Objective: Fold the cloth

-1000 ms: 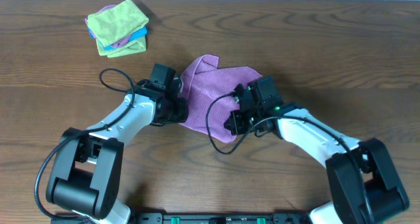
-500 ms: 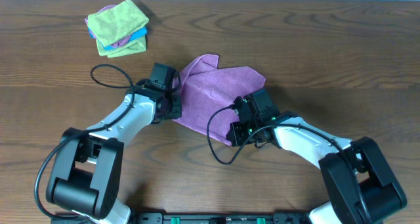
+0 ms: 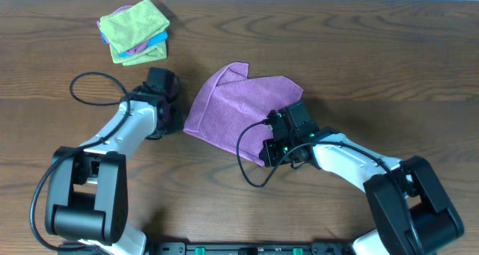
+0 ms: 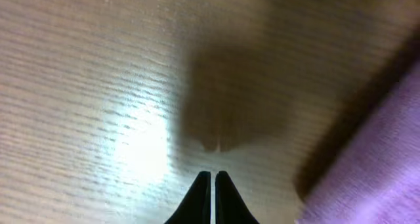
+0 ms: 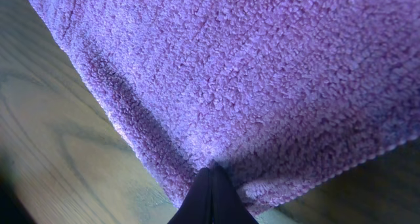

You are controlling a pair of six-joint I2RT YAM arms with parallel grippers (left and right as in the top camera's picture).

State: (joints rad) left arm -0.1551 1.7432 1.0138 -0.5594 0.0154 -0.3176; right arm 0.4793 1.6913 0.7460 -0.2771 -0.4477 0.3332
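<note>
- Brown wood-grain table (image 3: 389,60) fills the overhead view, with both arms reaching in from the near edge.
- The cloth (image 3: 232,105) lies near the middle of the table, mostly spread flat. Its far corner is turned over on itself into a small flap.
- The right gripper (image 3: 273,146) sits at the cloth's near right corner. In the right wrist view its tips (image 5: 211,177) are clenched together on the cloth (image 5: 262,73), pinching the edge where the pile puckers. A dark shadow runs under that edge on the table (image 5: 52,152).
- The left gripper (image 3: 169,119) is just left of the cloth and apart from it. In the left wrist view its tips (image 4: 212,179) are pressed together with nothing between them, over bare table (image 4: 98,86). The cloth (image 4: 380,158) shows only as a blurred lilac strip at the right edge.
- A stack (image 3: 133,31) of folded cloths sits at the far left of the table, well apart from the arms, with a lime-green one on top and a blue one showing beneath.
- A black cable (image 3: 88,81) runs along the left arm and loops in the air by its gripper.
</note>
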